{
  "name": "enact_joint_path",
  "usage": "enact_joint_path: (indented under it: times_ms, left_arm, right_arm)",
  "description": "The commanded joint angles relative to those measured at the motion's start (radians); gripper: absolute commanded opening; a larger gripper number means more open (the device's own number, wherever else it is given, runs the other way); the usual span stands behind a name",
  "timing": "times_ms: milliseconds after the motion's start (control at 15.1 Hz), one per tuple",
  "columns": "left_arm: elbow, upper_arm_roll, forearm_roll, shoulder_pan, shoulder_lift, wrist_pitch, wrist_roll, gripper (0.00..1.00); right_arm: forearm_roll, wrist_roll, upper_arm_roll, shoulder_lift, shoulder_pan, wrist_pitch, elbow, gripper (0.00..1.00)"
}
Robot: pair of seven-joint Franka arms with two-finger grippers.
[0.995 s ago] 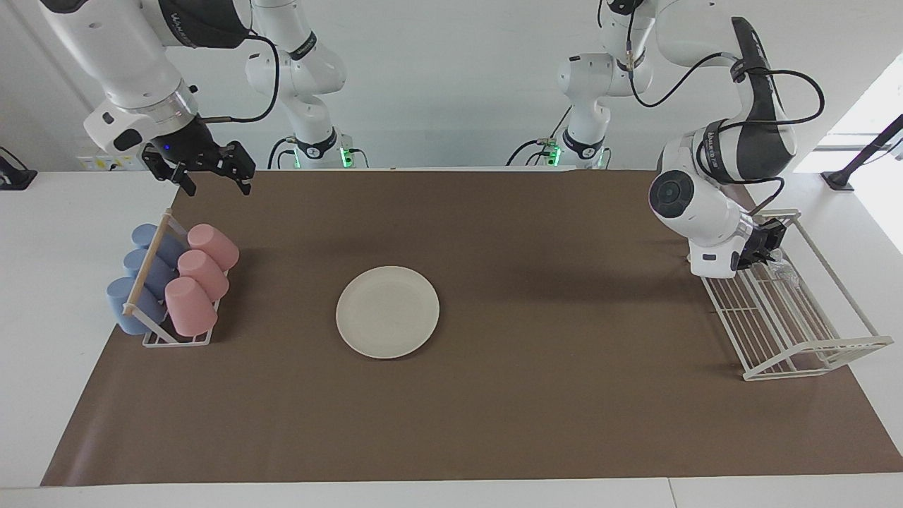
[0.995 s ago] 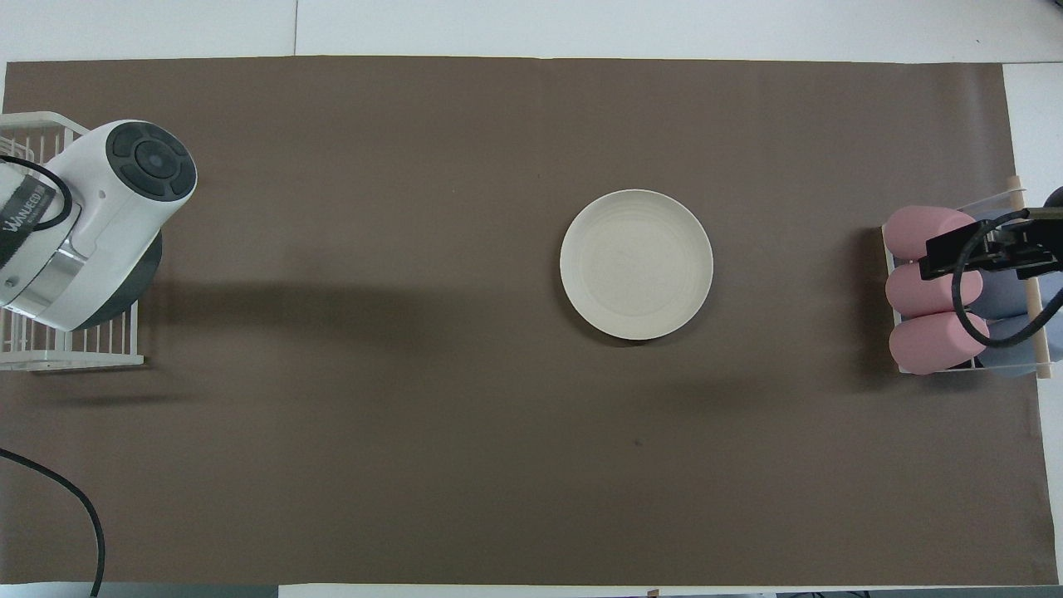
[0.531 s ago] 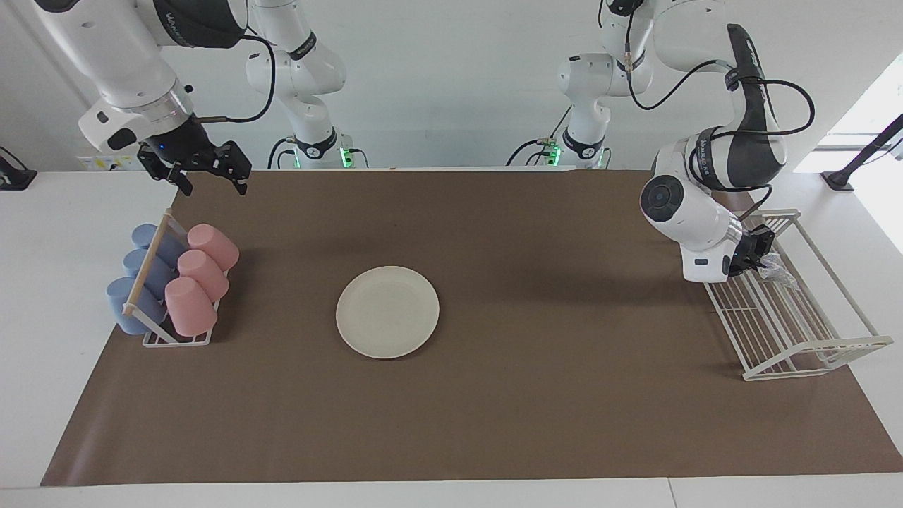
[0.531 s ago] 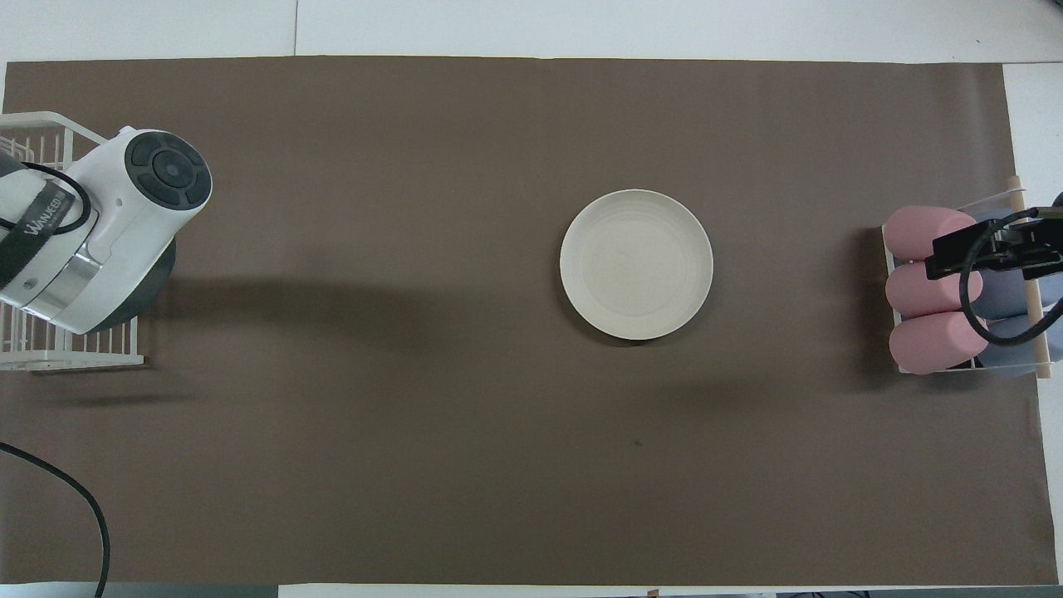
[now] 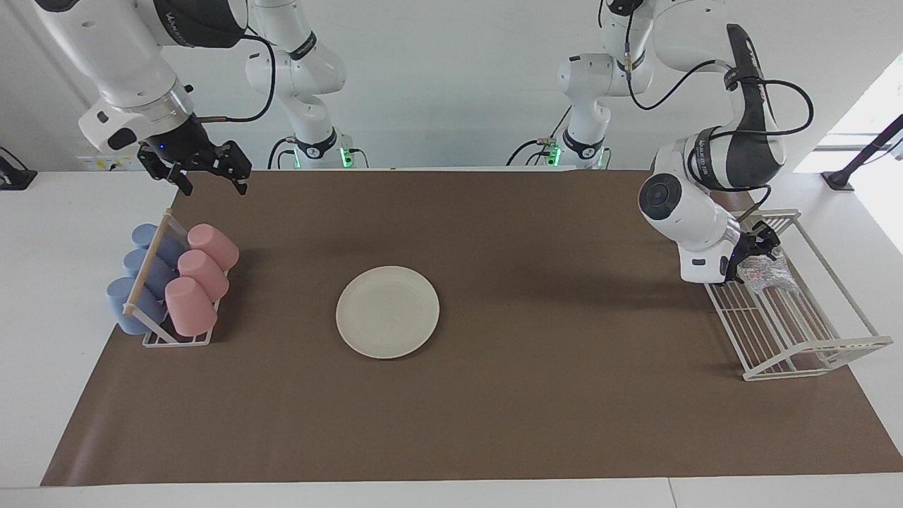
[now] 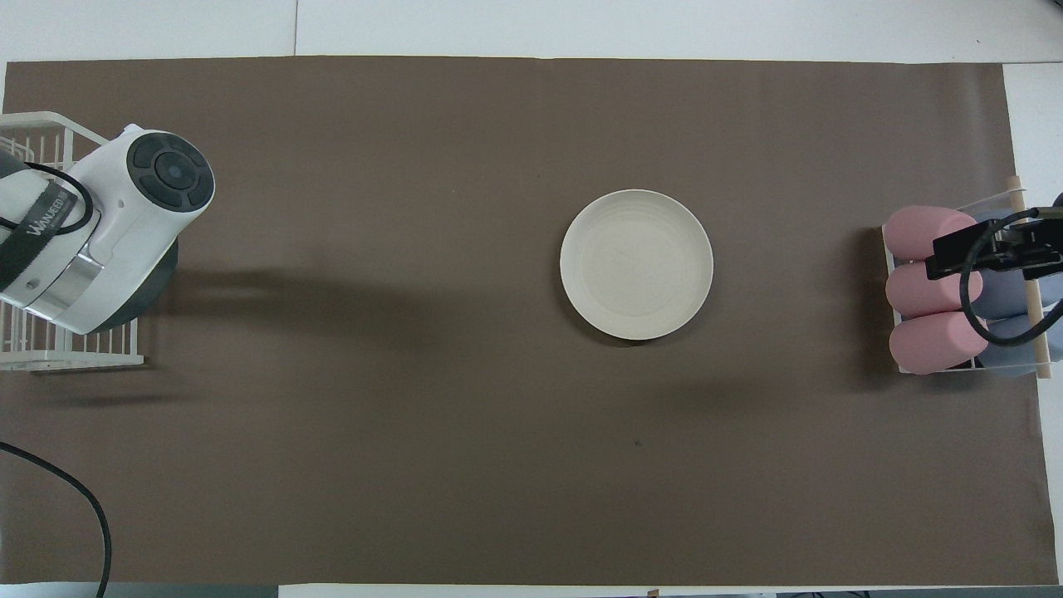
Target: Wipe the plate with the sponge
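The cream-white plate (image 5: 387,311) lies flat on the brown mat near the table's middle; it also shows in the overhead view (image 6: 636,264). My left gripper (image 5: 756,255) hangs low over the end of the white wire rack (image 5: 797,324) nearer the robots, opening to let go of the silvery, wrinkly sponge (image 5: 766,273), which sits on the rack's wires. In the overhead view the left arm's wrist hides that gripper and the sponge. My right gripper (image 5: 214,180) is open and empty, waiting in the air over the cup rack (image 5: 169,282), and also shows in the overhead view (image 6: 992,249).
The cup rack holds pink cups (image 5: 201,271) and blue cups (image 5: 137,282) lying on their sides at the right arm's end of the table. The wire rack (image 6: 50,357) stands at the left arm's end. A brown mat (image 5: 564,395) covers the table.
My left gripper has drawn slightly back toward the rack's end nearer the robots and the mat, and the sponge has stayed in place on the rack. My right gripper shifted a little, then held still.
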Motion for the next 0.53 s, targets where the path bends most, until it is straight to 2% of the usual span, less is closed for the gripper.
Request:
enact_joint_path:
  times_ms: [0,265,464]
  left_arm:
    - [-0.007,0.008,-0.017,-0.011,-0.009,0.015,-0.011,1.0]
    - [0.066,0.008,-0.176,-0.004,-0.023,0.014,0.02,1.0]
    - [0.164,0.008,-0.378,0.001,-0.041,-0.029,0.164,1.0]
  right_arm:
    - [-0.013,0.0,0.006,-0.019,-0.006,-0.004,-0.015,1.0]
    - [-0.013,0.003,0.008,-0.017,-0.005,-0.004,-0.014,1.0]
    - [-0.013,0.015,0.008,-0.017,-0.005,-0.004,-0.012,1.0]
